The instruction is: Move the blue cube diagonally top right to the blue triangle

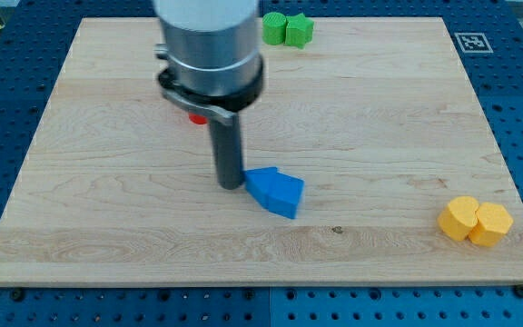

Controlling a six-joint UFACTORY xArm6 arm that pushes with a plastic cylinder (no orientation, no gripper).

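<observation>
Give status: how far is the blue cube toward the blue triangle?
Done: my tip has reached the blue blocks and sits at their left edge. In hand: they read as one touching blue mass; I cannot separate cube from triangle, so placement is unconfirmed. Left: check that the cube sits to the triangle's top right. Green blocks and yellow blocks lie apart.

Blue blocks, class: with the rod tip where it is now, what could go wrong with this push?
1. My tip touches the left edge of the blue blocks, which sit pressed together, so a push may carry both.
2. Contact is off-centre; they may spin.
3. The arm hides a red block, a possible snag.
</observation>
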